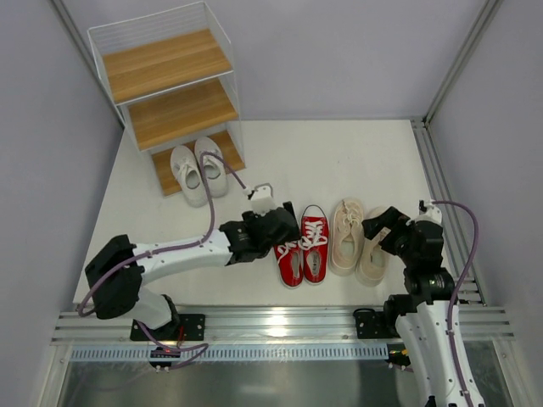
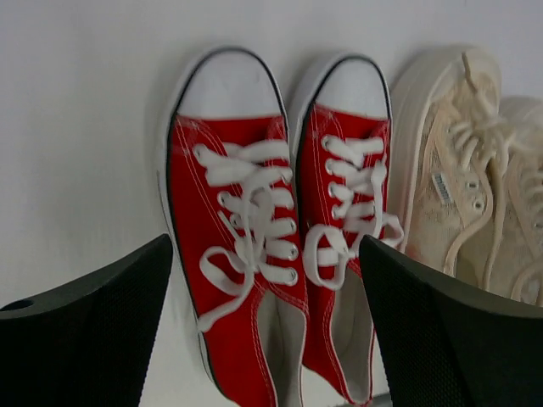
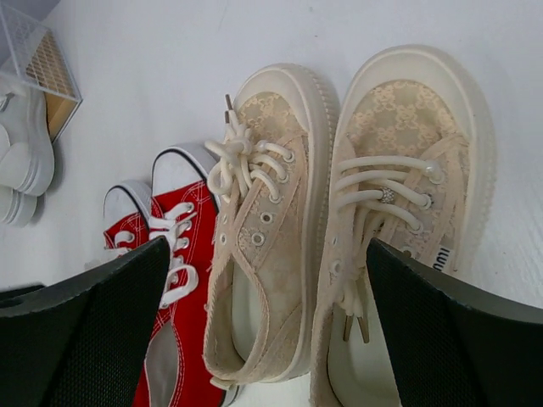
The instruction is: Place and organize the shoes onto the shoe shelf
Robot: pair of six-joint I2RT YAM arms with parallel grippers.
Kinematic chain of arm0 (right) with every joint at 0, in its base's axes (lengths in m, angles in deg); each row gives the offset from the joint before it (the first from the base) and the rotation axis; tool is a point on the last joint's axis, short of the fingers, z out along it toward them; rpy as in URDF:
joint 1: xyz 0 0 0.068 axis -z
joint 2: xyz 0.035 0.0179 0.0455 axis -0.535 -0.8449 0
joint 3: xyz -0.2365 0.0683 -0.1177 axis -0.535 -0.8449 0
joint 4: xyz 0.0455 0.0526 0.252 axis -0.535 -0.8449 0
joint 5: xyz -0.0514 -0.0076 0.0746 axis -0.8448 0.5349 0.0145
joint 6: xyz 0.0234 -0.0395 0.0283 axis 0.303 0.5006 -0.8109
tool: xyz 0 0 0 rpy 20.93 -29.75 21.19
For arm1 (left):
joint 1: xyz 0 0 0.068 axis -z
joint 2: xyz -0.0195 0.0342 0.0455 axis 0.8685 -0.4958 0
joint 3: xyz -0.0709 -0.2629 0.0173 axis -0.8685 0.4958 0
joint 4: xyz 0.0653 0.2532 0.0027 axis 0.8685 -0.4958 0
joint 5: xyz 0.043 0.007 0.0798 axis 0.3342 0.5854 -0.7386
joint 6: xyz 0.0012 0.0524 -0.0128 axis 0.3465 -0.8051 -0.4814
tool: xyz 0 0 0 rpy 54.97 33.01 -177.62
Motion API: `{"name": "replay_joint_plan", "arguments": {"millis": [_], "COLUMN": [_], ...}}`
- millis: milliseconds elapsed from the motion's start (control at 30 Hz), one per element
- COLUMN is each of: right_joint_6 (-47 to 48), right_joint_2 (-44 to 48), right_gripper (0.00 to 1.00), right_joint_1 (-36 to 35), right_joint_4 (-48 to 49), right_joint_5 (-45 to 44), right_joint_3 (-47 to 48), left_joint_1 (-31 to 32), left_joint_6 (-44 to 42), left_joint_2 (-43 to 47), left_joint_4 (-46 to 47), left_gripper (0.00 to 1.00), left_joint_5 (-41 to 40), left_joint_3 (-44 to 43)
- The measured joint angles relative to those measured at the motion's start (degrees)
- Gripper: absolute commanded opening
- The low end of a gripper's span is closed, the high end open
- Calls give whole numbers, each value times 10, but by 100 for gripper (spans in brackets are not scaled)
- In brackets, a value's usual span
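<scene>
The white pair stands on the lowest board of the shoe shelf at the back left. The red pair and the cream-beige pair lie side by side on the table, toes pointing away. My left gripper is open and hovers by the toe end of the left red shoe. My right gripper is open over the right cream-beige shoe. Neither holds anything.
The shelf's two upper boards are bare. Grey walls close in the white table on three sides, and a metal rail runs along the near edge. The shelf's corner shows in the right wrist view.
</scene>
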Motion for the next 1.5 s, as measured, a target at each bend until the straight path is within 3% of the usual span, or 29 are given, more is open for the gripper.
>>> {"name": "replay_joint_plan", "arguments": {"millis": [233,467,833,1067,1267,1367,1400,1500], "right_joint_6": [-18,-19,-19,-19,-19,-19,-19,-19], "right_joint_2": [-28,-29,-29,-29,-29,-29,-29,-29], "right_gripper": [97,97,97,97,97,97,97,97], "right_joint_1": [0,0,0,0,0,0,0,0], "right_joint_4": [-19,-21,-21,-21,-21,-20,-20,-20], "right_joint_5": [-44,-49,-49,-49,-47,-46,-46,-45], "right_joint_3": [8,8,8,8,7,4,3,2], "left_joint_1": [117,124,124,136,147,151,152,155], "left_joint_6": [75,93,70,30,13,9,8,-1], "left_joint_2": [-90,-145,-203,-236,-273,-288,-292,-296], "left_joint_4": [-51,-64,-70,-62,-67,-72,-74,-79], "left_gripper": [87,82,44,44,50,40,25,0], "left_joint_5": [14,13,-15,-63,-108,-130,-137,-163], "left_joint_3": [-63,-76,-90,-116,-143,-155,-158,-161]}}
